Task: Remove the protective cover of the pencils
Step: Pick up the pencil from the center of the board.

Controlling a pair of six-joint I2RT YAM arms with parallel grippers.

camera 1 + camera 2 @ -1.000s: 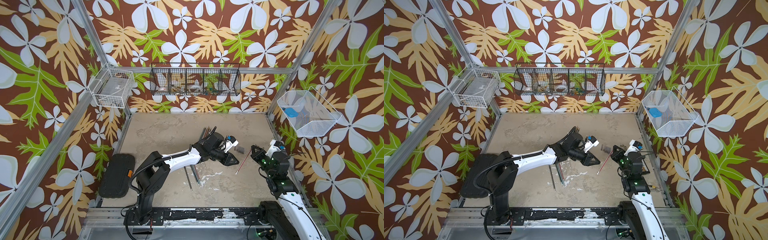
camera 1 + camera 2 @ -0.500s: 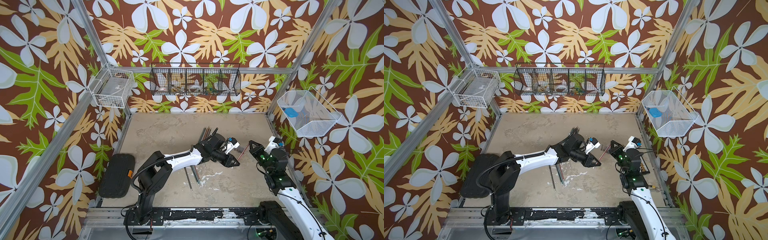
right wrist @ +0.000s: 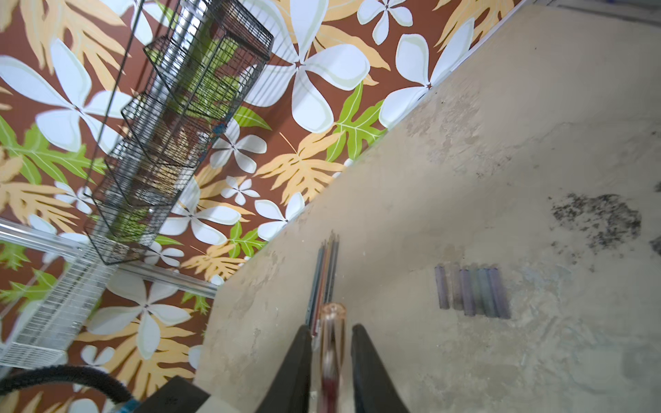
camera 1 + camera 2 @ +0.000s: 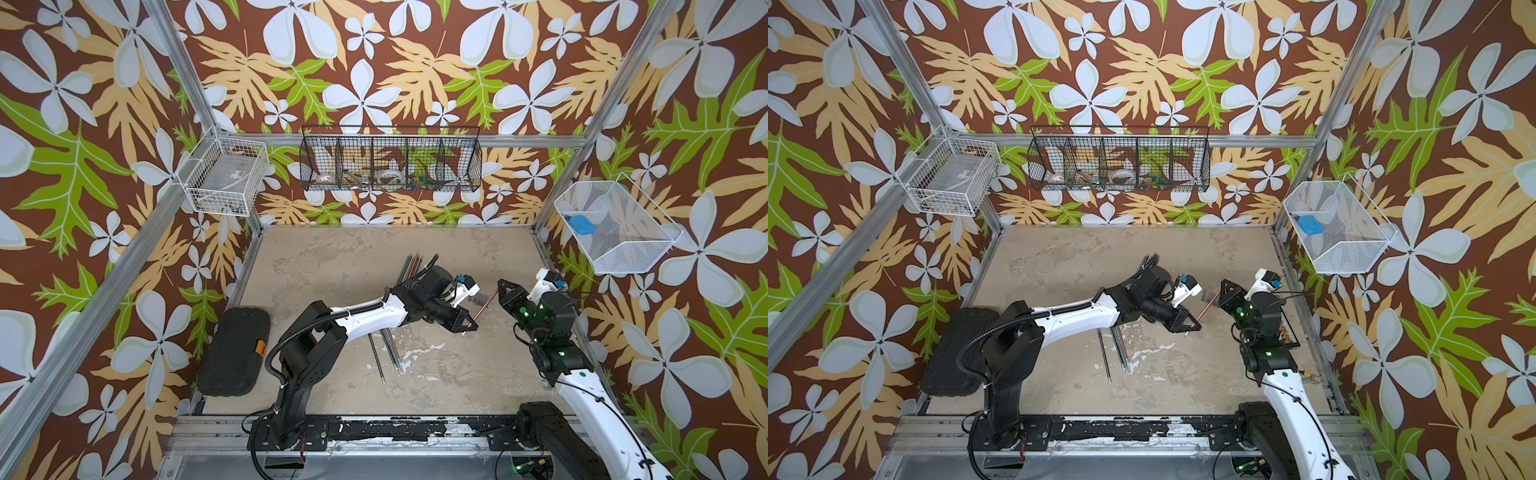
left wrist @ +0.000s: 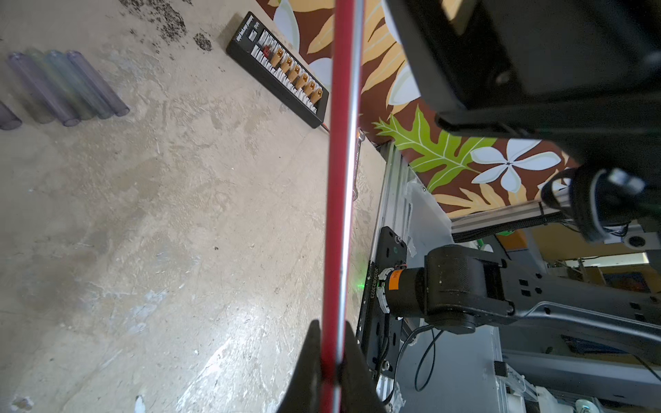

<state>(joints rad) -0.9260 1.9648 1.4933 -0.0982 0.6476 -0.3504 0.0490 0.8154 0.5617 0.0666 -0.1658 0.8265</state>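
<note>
The left gripper (image 5: 331, 338) clamps a red pencil (image 5: 339, 178). The right gripper (image 3: 331, 327) stands slightly parted around its translucent cap (image 3: 333, 314). Loose caps (image 3: 472, 295) lie just farther back.

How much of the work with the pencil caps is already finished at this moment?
Done: several empty caps lie in a row on the table. In hand: the left gripper is shut on a red pencil; its cap is still on, between the open jaws of the right gripper. Left: pull this cap off, then check the pile of pencils, too small to judge.
</note>
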